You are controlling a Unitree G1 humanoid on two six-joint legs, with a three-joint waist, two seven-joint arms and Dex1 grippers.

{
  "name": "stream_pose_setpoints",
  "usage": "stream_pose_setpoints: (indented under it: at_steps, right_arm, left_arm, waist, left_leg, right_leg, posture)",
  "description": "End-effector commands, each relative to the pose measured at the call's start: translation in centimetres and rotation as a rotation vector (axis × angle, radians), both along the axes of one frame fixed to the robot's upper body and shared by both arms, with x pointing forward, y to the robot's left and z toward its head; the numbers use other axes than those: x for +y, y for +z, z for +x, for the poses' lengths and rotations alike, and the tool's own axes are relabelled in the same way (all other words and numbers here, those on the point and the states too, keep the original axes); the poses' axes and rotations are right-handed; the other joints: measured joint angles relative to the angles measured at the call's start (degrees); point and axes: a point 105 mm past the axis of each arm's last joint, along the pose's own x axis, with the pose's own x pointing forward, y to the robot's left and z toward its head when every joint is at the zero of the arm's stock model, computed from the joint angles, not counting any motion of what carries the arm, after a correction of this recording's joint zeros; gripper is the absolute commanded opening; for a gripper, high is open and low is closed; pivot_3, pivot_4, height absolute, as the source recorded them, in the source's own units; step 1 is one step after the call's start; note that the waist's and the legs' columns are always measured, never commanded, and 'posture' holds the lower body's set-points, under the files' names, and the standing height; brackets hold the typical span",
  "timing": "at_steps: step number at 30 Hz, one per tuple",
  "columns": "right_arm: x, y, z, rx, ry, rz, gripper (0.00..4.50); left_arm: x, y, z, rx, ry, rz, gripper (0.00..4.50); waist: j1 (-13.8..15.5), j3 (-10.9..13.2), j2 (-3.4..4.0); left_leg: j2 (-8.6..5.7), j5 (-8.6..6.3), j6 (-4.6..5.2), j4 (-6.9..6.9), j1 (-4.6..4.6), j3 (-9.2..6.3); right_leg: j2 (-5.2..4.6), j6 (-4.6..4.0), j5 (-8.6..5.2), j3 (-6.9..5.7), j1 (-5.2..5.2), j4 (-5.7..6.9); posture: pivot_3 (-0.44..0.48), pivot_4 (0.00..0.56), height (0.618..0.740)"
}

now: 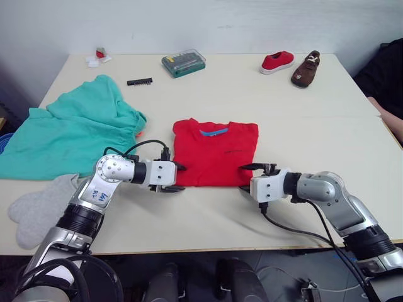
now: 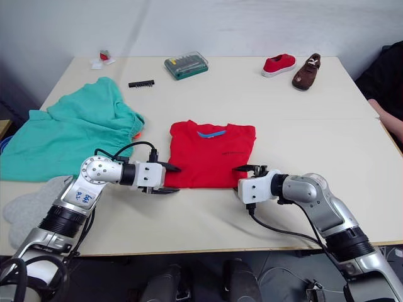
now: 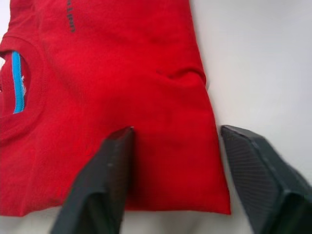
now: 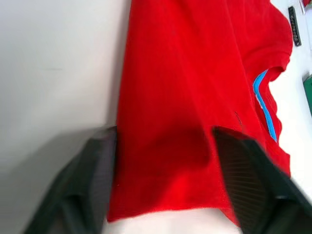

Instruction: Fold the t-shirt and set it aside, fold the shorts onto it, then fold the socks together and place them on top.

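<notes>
The red t-shirt (image 1: 215,153) lies folded into a rectangle at the table's middle, collar band facing the far side. My left gripper (image 1: 177,177) is open at the shirt's near left corner, and in the left wrist view its fingers (image 3: 105,175) straddle that corner. At the near right corner my right gripper (image 1: 253,177) is open too, with the shirt's edge (image 4: 165,122) between its fingers (image 4: 243,175). The teal shorts (image 1: 69,129) lie spread out at the left. Near the front left edge rest the grey socks (image 1: 39,206), partly behind my left arm.
Along the far side stand a green bit case (image 1: 183,63), a black bit strip (image 1: 139,81), a small red-and-white item (image 1: 99,55), a red shoe (image 1: 277,61) and a brown shoe (image 1: 306,69). A person in black (image 1: 387,72) sits at the right edge.
</notes>
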Motion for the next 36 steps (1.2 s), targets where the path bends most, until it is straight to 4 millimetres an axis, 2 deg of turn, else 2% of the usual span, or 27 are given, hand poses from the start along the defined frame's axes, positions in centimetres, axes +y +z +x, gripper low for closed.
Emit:
stream_pose_setpoints:
  at_steps: [1, 5, 6, 11, 14, 17, 22, 26, 28, 30, 31, 34, 36]
  right_arm:
    - [-0.9, -0.3, 0.2, 0.001, -0.028, -0.024, 1.56]
    - [-1.3, -0.4, -0.2, 0.010, -0.023, -0.033, 0.13]
    - [-1.5, -0.4, -0.2, 0.013, -0.025, -0.036, 0.00]
    - [-2.0, -0.1, -0.7, 0.020, -0.007, -0.043, 0.00]
    - [-1.4, 0.0, -2.6, 0.068, 0.064, -0.024, 0.00]
    - [-1.0, -0.4, -5.7, 0.142, 0.132, -0.026, 0.00]
    - [-0.6, -1.3, -9.3, 0.202, 0.152, -0.018, 0.00]
    - [-1.0, -0.9, -8.7, 0.096, 0.060, 0.005, 0.00]
    - [-1.5, -1.1, -8.8, 0.101, 0.020, 0.011, 0.00]
    - [-1.6, -1.4, -9.9, 0.178, 0.015, 0.053, 0.00]
    - [-1.5, -1.5, -10.6, 0.211, 0.029, 0.068, 0.51]
    - [-1.3, -1.3, -12.5, 0.257, 0.101, 0.062, 1.42]
    - [-1.8, -0.8, -13.3, 0.295, 0.107, 0.061, 2.08]
  left_arm:
    - [0.5, -0.6, 0.3, 0.000, 0.029, 0.023, 1.69]
    - [0.6, -0.9, 0.2, 0.012, 0.019, 0.028, 0.39]
    - [0.7, -0.9, 0.2, 0.014, 0.019, 0.033, 0.04]
    - [1.4, -1.2, -0.5, 0.052, -0.020, 0.044, 0.01]
    - [1.5, -1.0, -2.5, 0.140, -0.084, 0.014, 0.01]
    - [2.3, -1.1, -5.2, 0.208, -0.139, 0.031, 0.01]
    - [3.5, -1.7, -8.2, 0.279, -0.153, 0.073, 0.01]
    - [3.7, -2.5, -8.7, 0.297, -0.102, 0.058, 0.01]
    - [3.5, -3.0, -8.7, 0.357, -0.043, 0.005, 0.01]
    - [3.2, -3.2, -9.4, 0.431, -0.031, -0.037, 0.58]
    - [3.2, -3.3, -9.5, 0.442, -0.024, -0.045, 0.86]
    - [4.0, -3.3, -10.7, 0.508, -0.006, -0.055, 1.84]
    - [5.0, -2.4, -11.0, 0.585, 0.047, -0.121, 2.45]
  waist:
    - [0.03, 0.00, 0.00]
    - [0.02, 0.00, 0.00]
    - [0.02, 0.00, 0.00]
    - [0.02, 0.00, 0.01]
    - [0.00, 0.00, 0.01]
    - [-0.09, 0.00, 0.01]
    - [0.05, 0.00, 0.01]
    - [0.20, 0.00, 0.01]
    - [0.23, -0.01, 0.03]
    - [0.61, -0.01, 0.03]
    - [0.93, -0.02, 0.03]
    - [1.35, -0.01, 0.03]
    - [1.13, -0.02, 0.04]
  left_leg:
    - [0.00, -0.01, 0.00, -0.02, 0.10, -0.03]
    - [0.01, -0.08, 0.00, -0.08, 0.32, -0.09]
    - [0.01, -0.08, -0.01, -0.09, 0.32, -0.09]
    - [0.01, -0.09, -0.01, -0.12, 0.34, -0.11]
    - [0.02, -0.10, -0.03, -0.19, 0.35, -0.11]
    - [0.02, -0.14, -0.09, -0.34, 0.39, -0.15]
    - [0.02, -0.13, -0.10, -0.53, 0.49, -0.19]
    - [-0.05, -0.15, -0.11, -0.75, 0.60, -0.25]
    - [-0.05, -0.15, -0.12, -0.77, 0.59, -0.26]
    - [-0.05, -0.14, -0.14, -0.89, 0.60, -0.27]
    - [-0.04, -0.15, -0.16, -0.91, 0.58, -0.30]
    - [-0.04, -0.16, -0.16, -0.92, 0.59, -0.31]
    - [-0.02, -0.16, -0.16, -0.93, 0.60, -0.30]
  right_leg:
    - [0.00, 0.00, 0.00, -0.02, 0.11, -0.04]
    - [0.00, 0.00, -0.01, -0.05, 0.35, -0.13]
    - [0.00, 0.00, -0.01, -0.05, 0.35, -0.13]
    - [-0.01, 0.00, -0.01, -0.07, 0.37, -0.15]
    - [-0.01, -0.03, -0.05, -0.09, 0.36, -0.16]
    - [-0.01, -0.05, -0.13, -0.10, 0.36, -0.18]
    - [-0.01, -0.07, -0.19, -0.12, 0.47, -0.32]
    - [-0.06, -0.04, -0.17, -0.12, 0.57, -0.48]
    - [-0.07, -0.04, -0.16, -0.12, 0.57, -0.49]
    - [-0.06, -0.04, -0.16, -0.12, 0.55, -0.54]
    - [-0.05, -0.06, -0.19, -0.15, 0.54, -0.55]
    - [-0.02, -0.06, -0.21, -0.19, 0.56, -0.61]
    - [-0.01, -0.06, -0.22, -0.17, 0.56, -0.63]
  posture:
    - [0.000, 0.150, 0.740]
    - [0.000, 0.150, 0.740]
    - [0.000, 0.150, 0.740]
    - [0.000, 0.150, 0.740]
    - [0.000, 0.150, 0.740]
    - [0.000, 0.150, 0.740]
    - [0.000, 0.150, 0.740]
    - [0.000, 0.150, 0.740]
    - [0.000, 0.150, 0.740]
    - [0.000, 0.150, 0.740]
    - [0.000, 0.150, 0.740]
    - [0.000, 0.150, 0.740]
    - [0.000, 0.150, 0.740]
